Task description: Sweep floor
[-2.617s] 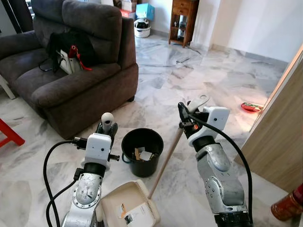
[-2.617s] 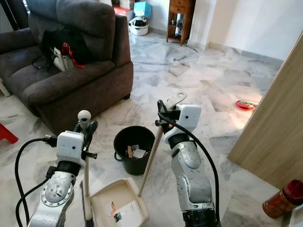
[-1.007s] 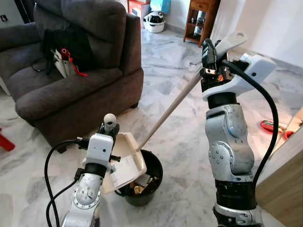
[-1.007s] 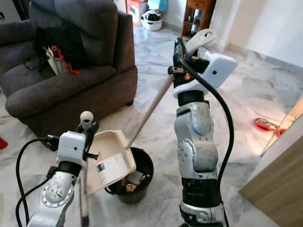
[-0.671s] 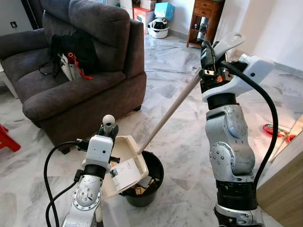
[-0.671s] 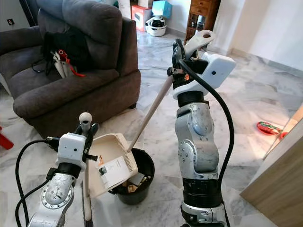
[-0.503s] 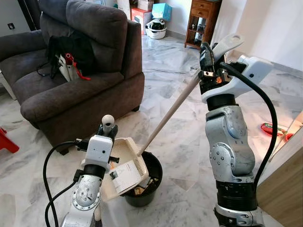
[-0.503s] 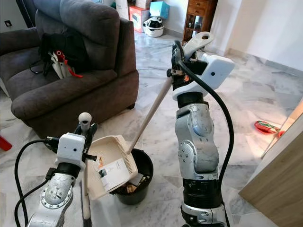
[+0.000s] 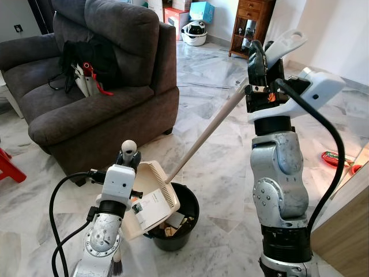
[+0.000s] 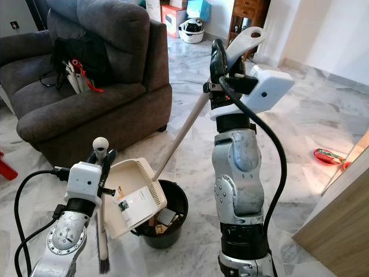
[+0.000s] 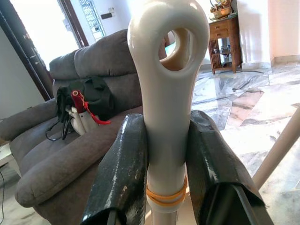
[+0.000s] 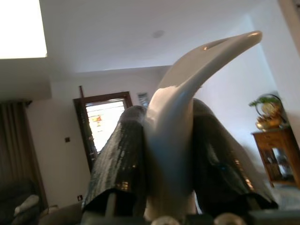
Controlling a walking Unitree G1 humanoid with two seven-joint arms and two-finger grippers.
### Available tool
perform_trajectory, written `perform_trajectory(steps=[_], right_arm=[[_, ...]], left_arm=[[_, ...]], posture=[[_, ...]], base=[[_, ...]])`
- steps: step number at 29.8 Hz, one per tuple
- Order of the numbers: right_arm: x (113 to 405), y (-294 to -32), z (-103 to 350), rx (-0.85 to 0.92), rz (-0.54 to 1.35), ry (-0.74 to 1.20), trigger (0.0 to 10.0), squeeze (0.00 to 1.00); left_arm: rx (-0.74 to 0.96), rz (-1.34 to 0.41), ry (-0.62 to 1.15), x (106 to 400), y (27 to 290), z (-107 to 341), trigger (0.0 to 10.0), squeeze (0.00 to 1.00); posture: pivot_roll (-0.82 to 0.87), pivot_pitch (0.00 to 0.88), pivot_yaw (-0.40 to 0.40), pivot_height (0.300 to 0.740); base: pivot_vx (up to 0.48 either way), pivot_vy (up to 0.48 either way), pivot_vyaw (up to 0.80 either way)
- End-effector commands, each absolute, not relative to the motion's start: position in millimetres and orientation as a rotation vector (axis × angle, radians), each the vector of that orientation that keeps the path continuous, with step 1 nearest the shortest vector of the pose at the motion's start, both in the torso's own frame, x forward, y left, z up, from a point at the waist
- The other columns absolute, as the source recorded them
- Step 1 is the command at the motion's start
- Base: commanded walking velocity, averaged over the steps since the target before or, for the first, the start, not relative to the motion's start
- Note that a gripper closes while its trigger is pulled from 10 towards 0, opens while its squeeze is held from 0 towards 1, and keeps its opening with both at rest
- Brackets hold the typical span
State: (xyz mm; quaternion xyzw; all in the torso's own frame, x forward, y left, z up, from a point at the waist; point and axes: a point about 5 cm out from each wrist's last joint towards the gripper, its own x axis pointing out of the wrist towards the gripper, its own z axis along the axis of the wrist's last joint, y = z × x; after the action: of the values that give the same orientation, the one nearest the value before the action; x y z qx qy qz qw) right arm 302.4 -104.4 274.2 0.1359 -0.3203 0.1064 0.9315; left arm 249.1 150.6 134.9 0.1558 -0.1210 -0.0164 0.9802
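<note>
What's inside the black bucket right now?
Inside the black bucket lie scraps of paper and brownish debris. The tilted dustpan, held over the rim by the right gripper, hides the rest.

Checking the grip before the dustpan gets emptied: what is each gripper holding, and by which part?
The right gripper clamps the dustpan's long handle near its top end. The left gripper clamps the brush handle just below its looped end.

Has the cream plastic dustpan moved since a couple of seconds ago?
Yes. The cream plastic dustpan lay flat on the floor beside the black bucket; now it is raised and tilted over the bucket's rim.
</note>
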Motion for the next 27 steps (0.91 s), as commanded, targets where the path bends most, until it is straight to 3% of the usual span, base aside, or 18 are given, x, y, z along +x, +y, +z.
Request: perform_trajectory(steps=[1,7,27], right_arm=[[289.3,-102.1,291.6,0.226,0.234,-0.782,10.0,0.00],[280.2,-91.4,292.7,0.085,0.273,-0.860,10.0,0.00],[265.3,-84.1,297.8,0.111,0.223,-0.961,10.0,0.00]], left_arm=[[0.338,-0.033,-0.296,250.1,149.4,143.3,10.0,0.00],[0.349,-0.043,-0.300,250.3,148.7,143.7,10.0,0.00],[0.361,-0.060,-0.305,251.3,147.3,144.2,10.0,0.00]], posture=[[0.06,0.000,-0.001,0.740],[0.06,0.000,0.001,0.740],[0.06,0.000,0.007,0.740]], base=[[0.000,0.000,0.00],[0.000,0.000,0.00],[0.000,0.000,0.00]])
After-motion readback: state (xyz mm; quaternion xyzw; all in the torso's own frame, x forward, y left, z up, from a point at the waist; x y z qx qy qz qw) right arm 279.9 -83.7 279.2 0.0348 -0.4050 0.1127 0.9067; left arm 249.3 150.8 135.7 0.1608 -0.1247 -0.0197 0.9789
